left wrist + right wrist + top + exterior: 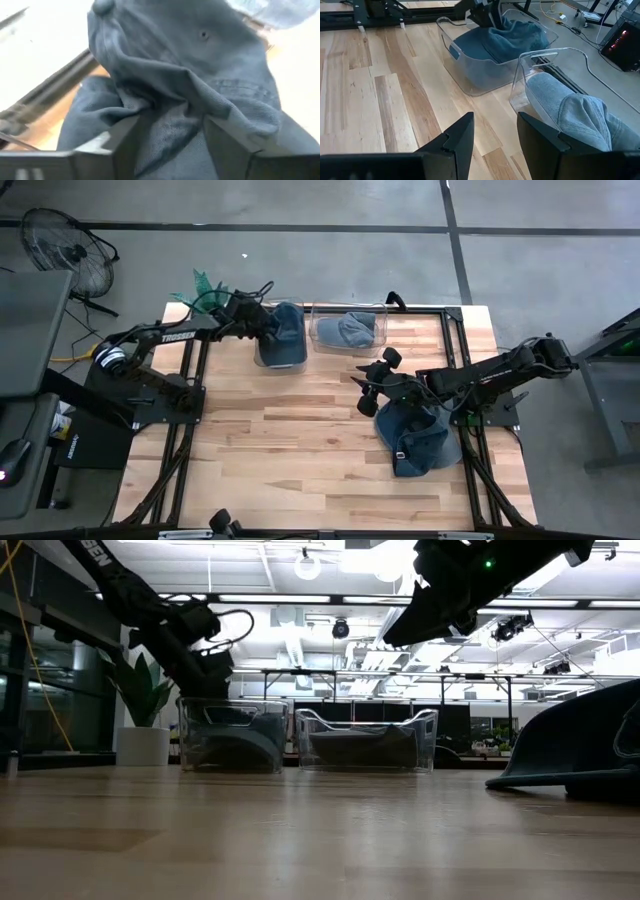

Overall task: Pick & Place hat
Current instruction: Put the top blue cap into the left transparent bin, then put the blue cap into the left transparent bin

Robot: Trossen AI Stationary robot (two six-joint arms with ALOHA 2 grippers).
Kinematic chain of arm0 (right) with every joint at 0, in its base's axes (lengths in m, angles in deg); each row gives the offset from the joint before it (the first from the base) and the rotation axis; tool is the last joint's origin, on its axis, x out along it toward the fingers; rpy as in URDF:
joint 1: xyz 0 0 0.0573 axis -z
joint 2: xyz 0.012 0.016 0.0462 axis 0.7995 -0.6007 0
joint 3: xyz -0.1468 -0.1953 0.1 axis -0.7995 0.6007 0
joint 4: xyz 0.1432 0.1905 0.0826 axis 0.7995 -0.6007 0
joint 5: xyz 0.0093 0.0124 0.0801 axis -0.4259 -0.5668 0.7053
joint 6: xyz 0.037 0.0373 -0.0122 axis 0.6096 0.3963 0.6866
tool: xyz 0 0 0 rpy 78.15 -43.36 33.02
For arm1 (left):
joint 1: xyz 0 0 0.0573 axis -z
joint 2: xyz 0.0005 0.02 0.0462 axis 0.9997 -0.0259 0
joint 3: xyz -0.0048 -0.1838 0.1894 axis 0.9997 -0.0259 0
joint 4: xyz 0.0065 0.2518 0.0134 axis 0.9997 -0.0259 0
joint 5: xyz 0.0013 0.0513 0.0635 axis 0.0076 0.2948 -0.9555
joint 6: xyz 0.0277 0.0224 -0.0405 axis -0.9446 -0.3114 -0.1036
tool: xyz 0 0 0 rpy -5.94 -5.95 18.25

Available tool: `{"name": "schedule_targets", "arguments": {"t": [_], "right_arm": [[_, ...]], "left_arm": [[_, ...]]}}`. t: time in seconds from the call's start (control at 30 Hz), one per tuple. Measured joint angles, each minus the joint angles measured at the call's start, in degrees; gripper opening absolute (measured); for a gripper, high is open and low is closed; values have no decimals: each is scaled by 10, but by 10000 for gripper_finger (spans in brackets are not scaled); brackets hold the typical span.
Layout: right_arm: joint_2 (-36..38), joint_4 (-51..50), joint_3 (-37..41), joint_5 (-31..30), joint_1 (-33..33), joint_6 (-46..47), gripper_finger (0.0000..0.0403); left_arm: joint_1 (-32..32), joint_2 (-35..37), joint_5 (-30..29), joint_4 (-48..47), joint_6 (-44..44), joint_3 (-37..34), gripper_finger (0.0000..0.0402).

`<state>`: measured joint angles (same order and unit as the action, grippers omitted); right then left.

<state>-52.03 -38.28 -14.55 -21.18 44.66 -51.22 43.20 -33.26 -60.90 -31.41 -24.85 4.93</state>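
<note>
Nearest your front edge of the table (300, 470), the boards are lying bare. Moving back toward the right edge, you are finding a dark blue hat (415, 440) resting flat on the wood; in the low view it is showing as a dark hump (585, 755) at the right.

Just beyond that hat, your right gripper (372, 385) is hanging above the table's middle, touching nothing. Its fingers (457, 137) are standing apart with only bare wood between them (nothing held), as the right wrist view is showing.

Farther back, along the far edge, two clear bins are sitting side by side. The right bin (345, 332) is holding a light blue hat (355, 328), which is lying below the rim in the right wrist view (580, 117).

The left bin (280, 337) is holding another dark blue hat (288, 330), crumpled inside it. Your left gripper (252, 315) is reaching down into this bin from the far-left corner side. In the left wrist view its fingers (120, 145) are standing apart with folds of the dark hat (185, 80) lying between them; whether the pads are touching the cloth you cannot tell from here. The low view is showing that arm (170, 630) dipping into the left bin (232, 735), with the right bin (366, 740) just beside it.
</note>
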Motion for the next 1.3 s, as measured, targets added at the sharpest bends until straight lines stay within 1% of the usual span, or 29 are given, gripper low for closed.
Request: {"name": "schedule_targets", "arguments": {"t": [0.1, 0.23, 0.43, 0.63, 0.73, 0.93, 1.07, 1.13, 1.23, 1.3], "right_arm": [[0, 0, 0, 0, 0, 0, 145], [0, 0, 0, 0, 0, 0, 145], [0, 0, 0, -1, 0, 0, 145], [0, 0, 0, -1, 0, 0, 145], [0, 0, 0, 0, 0, 1, 145], [4, -3, 0, 14, 0, 1, 145], [26, -33, 0, 5, 0, 14, 145], [44, -66, -1, -5, 2, 33, 145], [69, -142, -14, -11, 2, 73, 145], [83, -198, -29, -11, 2, 105, 145]], "left_arm": [[0, 24, 0, -1, 1, 0, 253], [0, 64, -1, -6, 2, 0, 279], [0, 106, -1, -30, 2, 1, 284], [0, 115, -1, -43, 2, 0, 285], [0, 115, 4, -40, 16, 0, 285], [0, 130, 80, -36, 31, 1, 285], [8, 144, 139, -41, 33, 1, 285], [19, 152, 158, -41, 39, 0, 285], [44, 165, 184, -40, 46, -1, 285], [70, 167, 190, -39, 48, -1, 285]]}}
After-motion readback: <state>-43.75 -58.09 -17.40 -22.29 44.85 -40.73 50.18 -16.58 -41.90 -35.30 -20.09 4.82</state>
